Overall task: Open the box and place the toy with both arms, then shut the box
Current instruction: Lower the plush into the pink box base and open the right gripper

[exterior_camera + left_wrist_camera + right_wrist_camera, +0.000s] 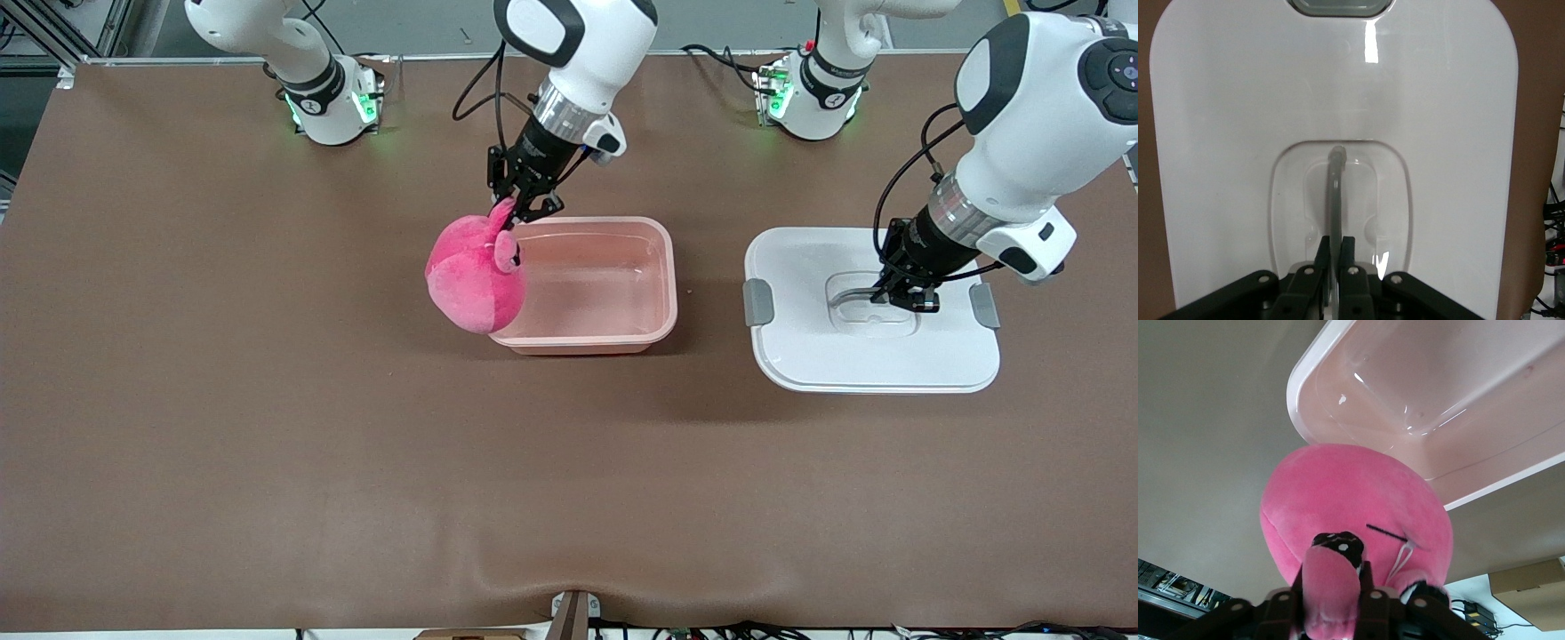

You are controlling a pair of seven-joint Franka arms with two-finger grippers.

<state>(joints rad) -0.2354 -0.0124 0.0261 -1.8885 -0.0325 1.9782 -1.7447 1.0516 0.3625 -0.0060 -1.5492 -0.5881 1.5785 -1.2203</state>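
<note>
The rounded bright-pink plush toy [476, 277] hangs from the right claw [514, 216], whose fingers are clamped on one of its protruding eye stalks. It dangles over the rim of the translucent pink plastic box [660, 293] at the end toward the right arm, partly over the bare brown worktop [267, 400] and only partly over the open cavity. The box stands lidless near the middle of the worktop. Its white plastic lid [800, 356], with grey clips on two sides, is held up well above the worktop toward the left arm's end, well apart from the box. The left claw [902, 292] is down in the lid's recessed centre, fingers pressed together on the thin grey handle [1335, 193], as the left wrist view shows.

The step in hand looks to be dropping the toy into the box, and the toy is not yet centred. To do it well, the right arm should carry the toy further over the cavity, toward the box's middle, before letting go; released where it hangs, the plush would likely catch the rim and roll onto the worktop, or tip the light box. Lowering it until its bulk sits below the rim would make the release safer. The left arm should wait with the lid until the right claw is clear of the box
</note>
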